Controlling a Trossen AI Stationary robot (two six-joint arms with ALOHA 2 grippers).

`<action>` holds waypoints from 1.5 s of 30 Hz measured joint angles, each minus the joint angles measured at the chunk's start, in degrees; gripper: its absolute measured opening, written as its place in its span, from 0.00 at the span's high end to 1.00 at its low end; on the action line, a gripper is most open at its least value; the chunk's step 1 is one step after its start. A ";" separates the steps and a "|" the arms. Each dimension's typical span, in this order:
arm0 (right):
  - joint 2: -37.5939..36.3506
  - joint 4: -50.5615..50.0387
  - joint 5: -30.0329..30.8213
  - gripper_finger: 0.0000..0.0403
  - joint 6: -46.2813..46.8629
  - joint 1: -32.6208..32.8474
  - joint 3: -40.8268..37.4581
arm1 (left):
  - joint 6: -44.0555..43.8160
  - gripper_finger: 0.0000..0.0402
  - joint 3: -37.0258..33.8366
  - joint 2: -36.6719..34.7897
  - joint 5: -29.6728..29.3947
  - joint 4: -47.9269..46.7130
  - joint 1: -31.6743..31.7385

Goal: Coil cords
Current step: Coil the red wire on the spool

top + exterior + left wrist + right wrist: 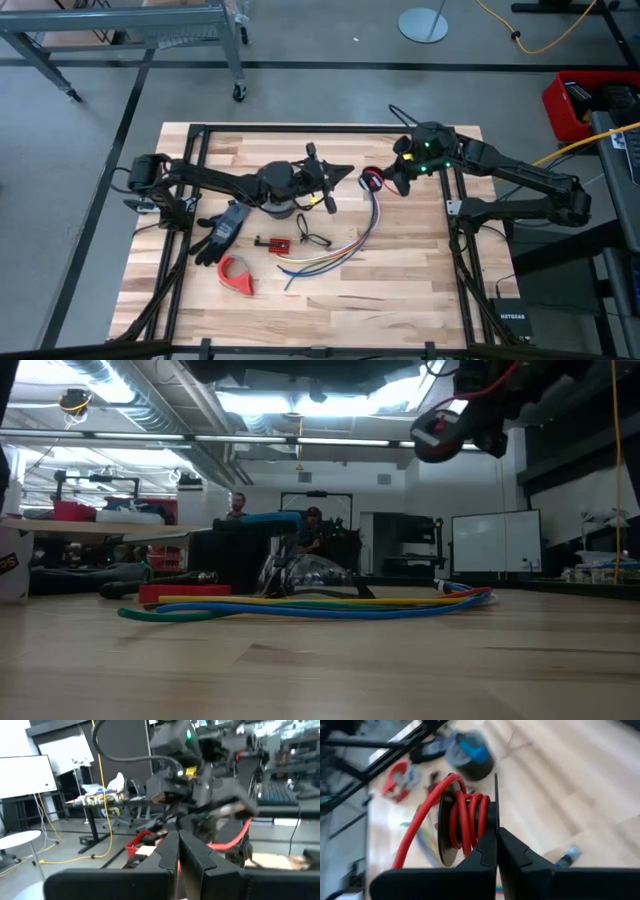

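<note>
High view: red wire coil at the tips of the right gripper, raised over the table; left gripper just beside, closed, empty.
Right wrist view: fingers clamped shut on the coil.

The high view looks straight down on the whole wooden table. The low view sits at that table's surface, facing level across it into the room, close behind the multicoloured wires that the high view also shows. Each wrist view looks out from above the table, past its own dark fingers.
</note>
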 joint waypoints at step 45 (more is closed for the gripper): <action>5.97 15.13 5.83 1.00 -6.32 0.00 0.06 | 7.79 0.70 6.40 0.69 -3.53 -13.99 5.34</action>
